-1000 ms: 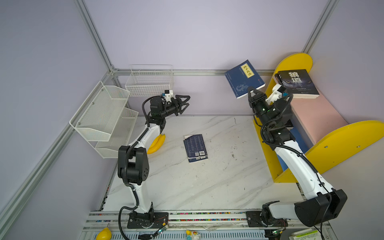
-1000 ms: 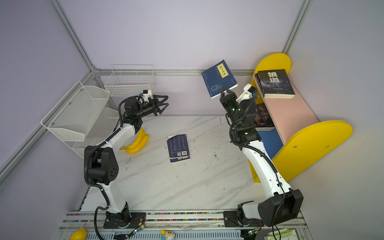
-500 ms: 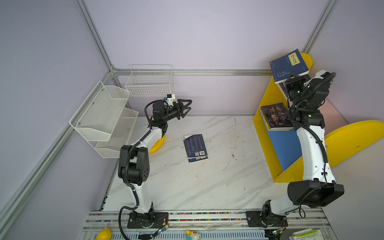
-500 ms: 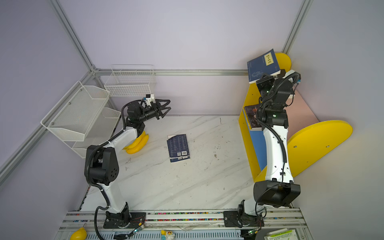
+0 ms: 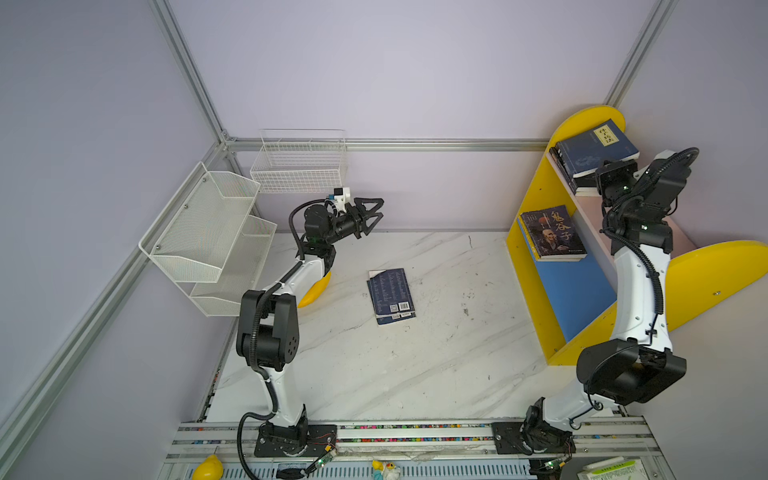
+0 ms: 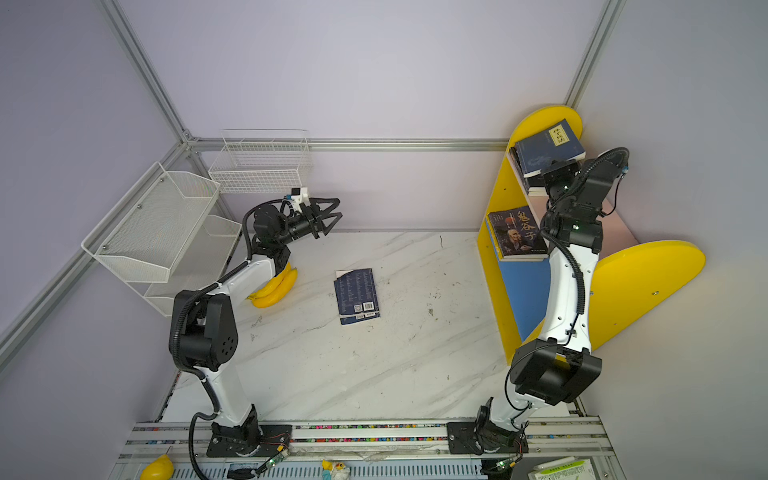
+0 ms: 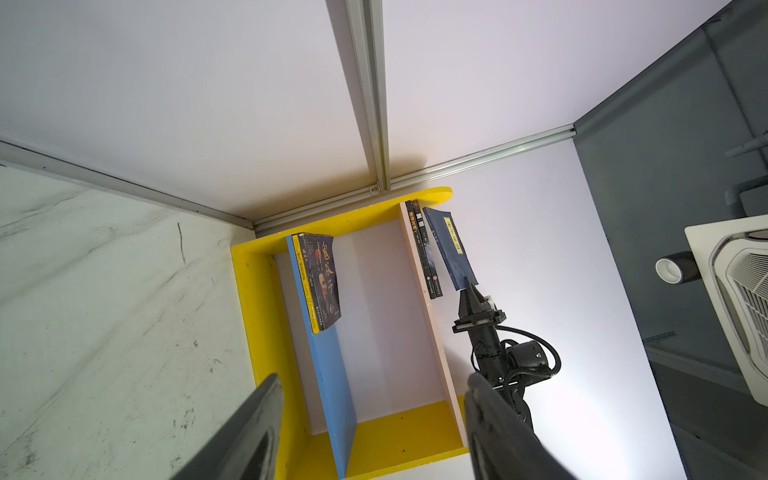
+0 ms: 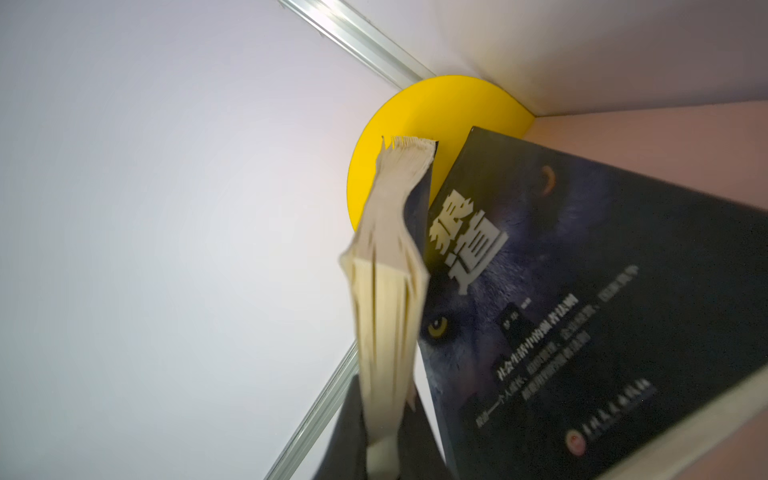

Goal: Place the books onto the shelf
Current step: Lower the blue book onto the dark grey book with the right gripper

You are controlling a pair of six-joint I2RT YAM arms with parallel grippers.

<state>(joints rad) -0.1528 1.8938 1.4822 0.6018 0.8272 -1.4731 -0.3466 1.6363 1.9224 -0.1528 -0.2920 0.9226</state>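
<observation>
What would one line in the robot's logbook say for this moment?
right pincer: shut on navy book, tilted above black books on shelf | left pincer: open, empty, aloft | table: face-down book lying flat

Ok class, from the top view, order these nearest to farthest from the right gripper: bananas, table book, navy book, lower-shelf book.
1. navy book: held in the right gripper, at the shelf's top tier.
2. lower-shelf book: on the blue board, just below.
3. table book: flat, centre of the table.
4. bananas: the table's far left side.
</observation>
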